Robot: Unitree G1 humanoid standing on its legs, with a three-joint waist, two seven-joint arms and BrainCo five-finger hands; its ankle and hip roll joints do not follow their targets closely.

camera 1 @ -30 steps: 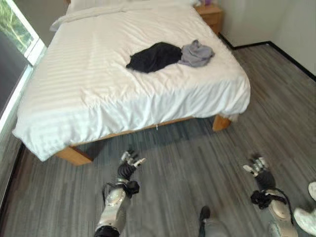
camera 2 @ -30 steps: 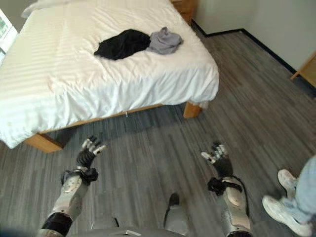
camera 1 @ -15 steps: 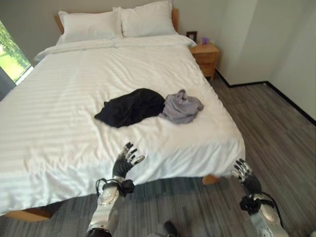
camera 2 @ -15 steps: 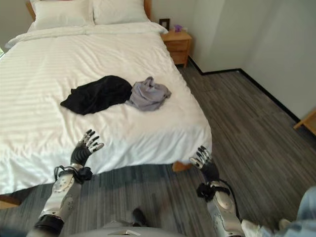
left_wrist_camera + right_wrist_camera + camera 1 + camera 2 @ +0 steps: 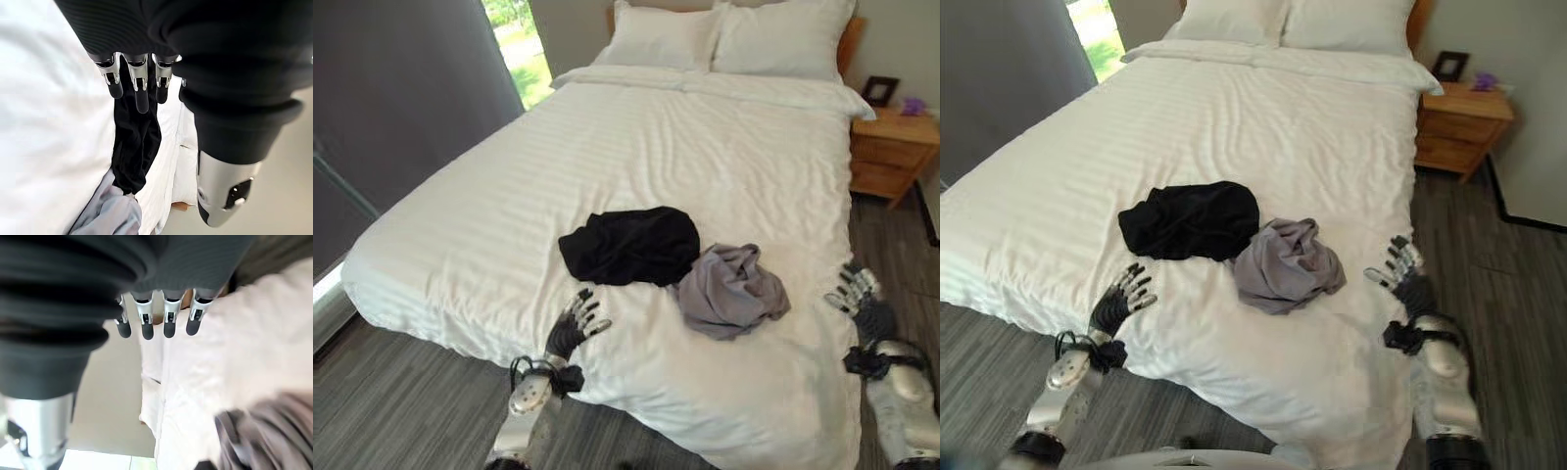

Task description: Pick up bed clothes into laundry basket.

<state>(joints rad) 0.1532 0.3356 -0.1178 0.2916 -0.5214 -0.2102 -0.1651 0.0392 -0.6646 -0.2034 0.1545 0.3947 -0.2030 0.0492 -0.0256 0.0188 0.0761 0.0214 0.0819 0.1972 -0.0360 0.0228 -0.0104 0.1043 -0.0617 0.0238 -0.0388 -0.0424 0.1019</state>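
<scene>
Past the right hand's fingers (image 5: 146, 323) the grey garment (image 5: 259, 435) is blurred and cut off by the picture's edge. Past the left hand's fingers (image 5: 139, 85) the black garment (image 5: 134, 142) hides part of the bed (image 5: 44, 147). The small things on the nightstand (image 5: 891, 147) are too small to tell.

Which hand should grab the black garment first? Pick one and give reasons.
Left, probably. The left hand is open over the bed's near edge, just short of the black garment. The right hand sits by the bed's right side, with the grey garment between.
</scene>
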